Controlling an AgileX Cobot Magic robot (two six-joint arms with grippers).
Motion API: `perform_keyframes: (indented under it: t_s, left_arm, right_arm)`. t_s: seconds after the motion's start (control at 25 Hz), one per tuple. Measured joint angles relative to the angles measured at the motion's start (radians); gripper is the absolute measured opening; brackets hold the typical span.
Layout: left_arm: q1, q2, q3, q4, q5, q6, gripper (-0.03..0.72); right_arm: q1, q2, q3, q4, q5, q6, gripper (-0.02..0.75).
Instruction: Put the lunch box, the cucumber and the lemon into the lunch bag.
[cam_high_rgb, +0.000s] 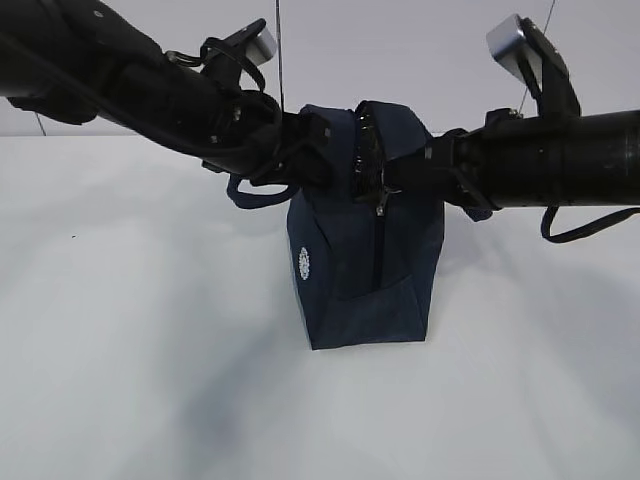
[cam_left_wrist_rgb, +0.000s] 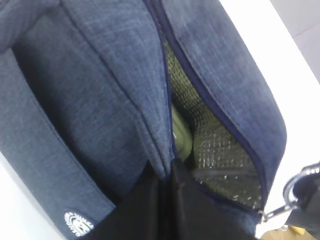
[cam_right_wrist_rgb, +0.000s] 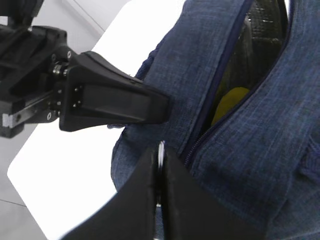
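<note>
The dark blue lunch bag (cam_high_rgb: 355, 265) stands upright on the white bench (cam_high_rgb: 120, 380), with its long side going up and down. Its zipper (cam_high_rgb: 378, 245) runs up the front face and over the top. A small white round logo (cam_high_rgb: 305, 262) sits on the left part of the front.

The left tool (cam_high_rgb: 318, 140) is closed on the bag's cloth at the top left edge. The right tool (cam_high_rgb: 400, 172) is closed too, and it pinches the metal ring pull (cam_right_wrist_rgb: 161, 152) of the zipper near the top.

The zipper is partly open. Through the gap you can see the shiny lining (cam_left_wrist_rgb: 220, 150). The lemon (cam_right_wrist_rgb: 229, 102) shows as a yellow shape inside the bag. A pale green thing (cam_left_wrist_rgb: 181, 135) is inside as well, but I cannot tell what it is.
</note>
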Motion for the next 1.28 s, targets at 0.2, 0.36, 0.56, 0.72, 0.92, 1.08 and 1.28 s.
perform_keyframes:
  t_s: [0.2,0.36,0.56,0.72,0.92,1.08,1.28]
  left_arm:
    - [0.000,0.000,0.000,0.000,-0.002,0.000,-0.003]
    - [0.000,0.000,0.000,0.000,-0.009,0.000,-0.002]
    - [0.000,0.000,0.000,0.000,-0.011,0.000,0.052]
    - [0.000,0.000,0.000,0.006,-0.006,0.000,0.290]
    - [0.000,0.000,0.000,0.044,0.012,0.000,0.458]
    - [0.006,-0.029,0.000,0.094,0.051,0.000,0.472]
    - [0.028,-0.116,0.013,0.124,0.085,0.000,0.474]
  right_arm:
    - [0.000,0.000,0.000,-0.004,-0.008,0.032,0.001]
    - [0.000,0.000,0.000,-0.050,-0.006,0.052,0.001]
    - [0.000,0.000,0.000,-0.068,0.006,0.056,0.001]
    - [0.000,0.000,0.000,-0.080,0.010,0.065,0.001]
    - [0.000,0.000,0.000,-0.106,0.019,0.076,0.001]
    - [0.000,0.000,0.000,-0.110,0.024,0.078,0.001]
    - [0.000,0.000,0.000,-0.114,0.024,0.078,0.001]
